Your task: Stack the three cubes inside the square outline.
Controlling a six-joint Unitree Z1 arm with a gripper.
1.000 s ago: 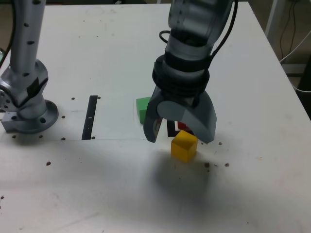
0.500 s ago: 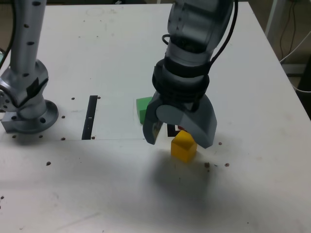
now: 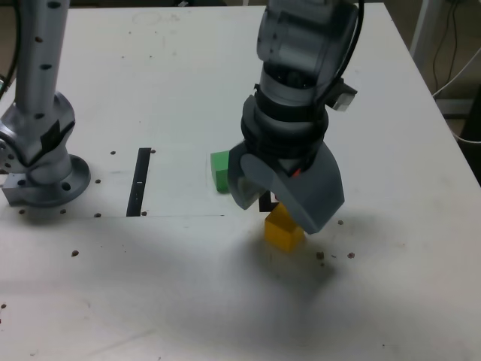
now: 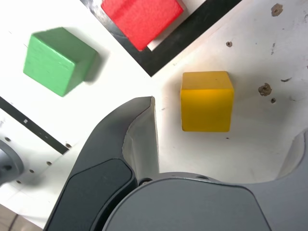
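The yellow cube (image 4: 207, 101) sits on the white table below the wide-apart jaws of my open gripper (image 4: 224, 120), and nothing is held. The red cube (image 4: 142, 19) rests inside the black square outline (image 4: 192, 33), just beyond the yellow one. Apart from both, outside the outline, lies the green cube (image 4: 57, 60). In the exterior view my gripper (image 3: 276, 213) hangs over the yellow cube (image 3: 282, 232) and hides the red cube. The green cube (image 3: 220, 170) shows at the exterior view's left of the gripper. Only a sliver of the outline (image 3: 264, 201) is visible there.
A grey arm base (image 3: 41, 162) stands at the exterior view's left edge of the table. A narrow black strip (image 3: 140, 180) lies between it and the green cube. Small dark specks (image 3: 322, 256) dot the table (image 3: 188, 301). The table's edge (image 3: 451, 135) runs along the exterior view's right.
My gripper has turned about its wrist and shifted slightly over the yellow cube, staying open. None of the three cubes has moved.
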